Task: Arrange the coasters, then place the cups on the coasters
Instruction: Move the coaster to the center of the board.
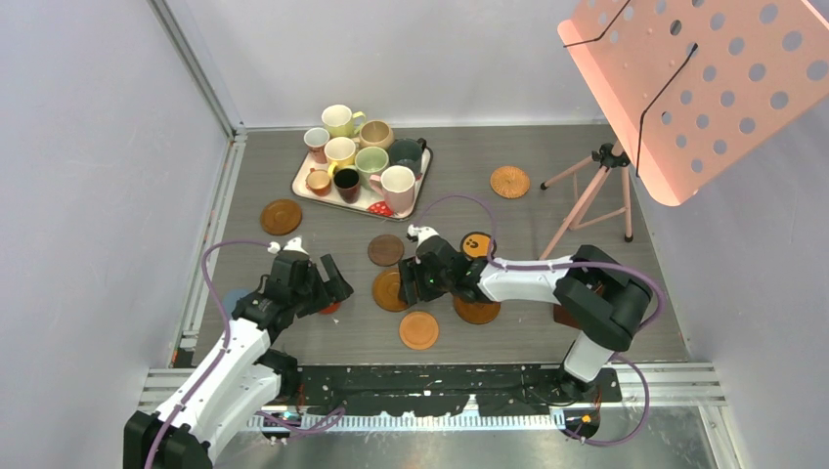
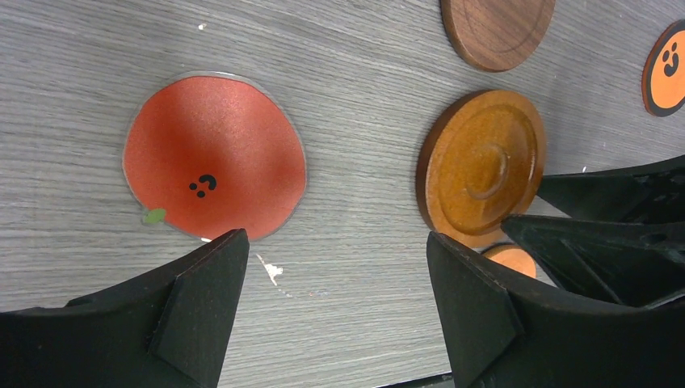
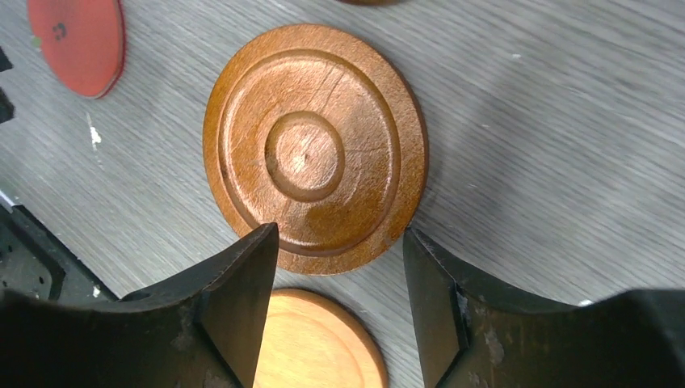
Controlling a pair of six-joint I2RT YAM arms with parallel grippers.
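Top external view, left to right. Coasters, nine counted, all flat on the table (image 1: 469, 147); round, so no long axis:
- blue-grey coaster (image 1: 232, 296), part-hidden by the left arm
- brown coaster (image 1: 281, 216)
- red coaster (image 2: 214, 158)
- dark coaster (image 1: 385, 250)
- ringed wooden coaster (image 3: 315, 149)
- orange coaster (image 1: 418, 330)
- black-and-orange coaster (image 1: 476, 243)
- near brown coaster (image 1: 477, 313)
- wicker coaster (image 1: 509, 182), far right

Cups (image 1: 371, 161), nine counted: upright, mouths up, handles turned various ways, crowded on the strawberry tray (image 1: 379, 208), far centre-left.

Left gripper (image 2: 335, 242): jaws spread, nothing between, just beside the red coaster.

Right gripper (image 3: 339, 234): jaws spread at the ringed wooden coaster's right edge; contact unclear.
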